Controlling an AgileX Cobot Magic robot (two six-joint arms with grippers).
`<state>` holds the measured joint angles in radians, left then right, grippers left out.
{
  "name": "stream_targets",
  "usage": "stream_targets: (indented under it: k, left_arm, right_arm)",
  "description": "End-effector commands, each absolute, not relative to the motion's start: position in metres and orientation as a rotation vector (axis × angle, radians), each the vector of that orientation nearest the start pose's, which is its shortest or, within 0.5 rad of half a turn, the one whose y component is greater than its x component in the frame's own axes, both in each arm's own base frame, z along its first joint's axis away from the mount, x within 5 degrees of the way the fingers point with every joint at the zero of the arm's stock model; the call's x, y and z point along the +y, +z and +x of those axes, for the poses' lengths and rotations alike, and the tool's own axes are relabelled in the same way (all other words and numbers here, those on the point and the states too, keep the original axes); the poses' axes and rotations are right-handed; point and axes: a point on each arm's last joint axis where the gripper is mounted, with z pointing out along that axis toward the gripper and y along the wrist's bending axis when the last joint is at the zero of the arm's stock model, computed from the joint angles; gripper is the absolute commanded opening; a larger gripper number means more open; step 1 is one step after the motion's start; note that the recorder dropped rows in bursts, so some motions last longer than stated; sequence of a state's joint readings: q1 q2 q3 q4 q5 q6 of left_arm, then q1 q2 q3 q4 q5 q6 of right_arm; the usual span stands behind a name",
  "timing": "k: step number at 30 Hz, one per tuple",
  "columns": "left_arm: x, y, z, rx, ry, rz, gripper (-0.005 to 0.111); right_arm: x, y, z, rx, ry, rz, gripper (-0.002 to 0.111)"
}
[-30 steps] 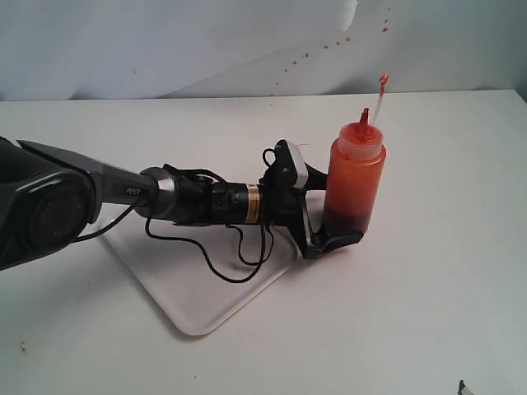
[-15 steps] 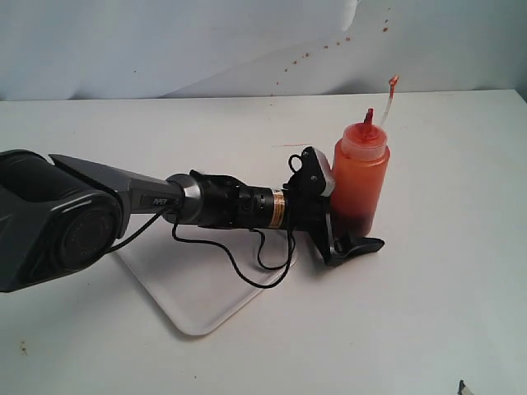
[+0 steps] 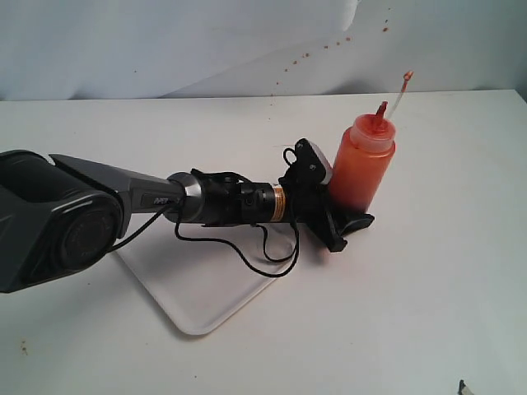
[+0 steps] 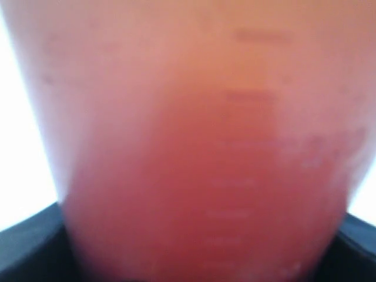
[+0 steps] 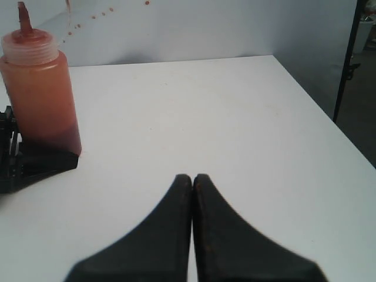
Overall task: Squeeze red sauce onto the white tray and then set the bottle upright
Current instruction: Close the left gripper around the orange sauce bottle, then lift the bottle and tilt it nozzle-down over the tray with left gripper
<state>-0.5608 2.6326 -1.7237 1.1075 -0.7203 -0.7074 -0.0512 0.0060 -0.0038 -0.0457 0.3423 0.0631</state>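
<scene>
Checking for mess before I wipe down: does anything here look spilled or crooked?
Yes. Red specks dot the wall behind, like sauce splatter. The bottle leans instead of standing straight. Its base sits between the fingers of the left claw, beside the tray rather than on it, and its nozzle is uncapped.

You are seeing your right gripper (image 5: 192,178) hovering over the white table (image 5: 247,111), its jaws pressing together. Farther off, the bottle (image 5: 39,88) is standing on the table, the left gripper's black finger (image 5: 44,160) sitting against its base.
</scene>
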Motion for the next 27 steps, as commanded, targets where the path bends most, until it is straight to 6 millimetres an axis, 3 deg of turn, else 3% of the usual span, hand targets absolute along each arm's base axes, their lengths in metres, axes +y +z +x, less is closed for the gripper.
stream_targets:
  k: [1, 6, 14, 22, 27]
  left_arm:
    - [-0.322, 0.030, 0.411, 1.620, -0.826, 1.173, 0.001]
    - [-0.319, 0.032, 0.413, 1.604, -0.843, 1.165, 0.001]
    - [-0.312, 0.052, 0.417, 1.503, -0.907, 1.169, 0.001]
    - [-0.298, 0.102, 0.420, 1.446, -1.026, 1.212, 0.000]
    - [-0.280, 0.131, 0.416, 1.566, -1.078, 1.282, 0.000]
  right_arm:
    - [-0.004, 0.182, 0.053, 1.824, -0.032, 0.075, 0.000]
    - [-0.004, 0.182, 0.053, 1.824, -0.032, 0.075, 0.000]
    - [-0.004, 0.182, 0.053, 1.824, -0.032, 0.075, 0.000]
    - [-0.004, 0.182, 0.053, 1.824, -0.032, 0.075, 0.000]
    - [-0.004, 0.182, 0.053, 1.824, -0.032, 0.075, 0.000]
